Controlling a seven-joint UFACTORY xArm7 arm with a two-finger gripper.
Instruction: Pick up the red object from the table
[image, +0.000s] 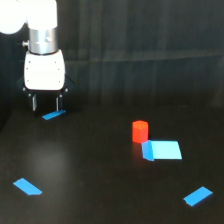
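The red object is a small red-orange cylinder standing upright on the black table, right of centre. Its base touches the far left corner of a flat blue rectangular block. My gripper hangs from the white arm at the upper left, far from the cylinder. Its two thin fingers point down with an empty gap between them, so it is open and holds nothing. The fingertips hover just above a small blue flat piece.
Two more blue flat pieces lie on the table: one at the lower left and one at the lower right. The background behind the table is dark.
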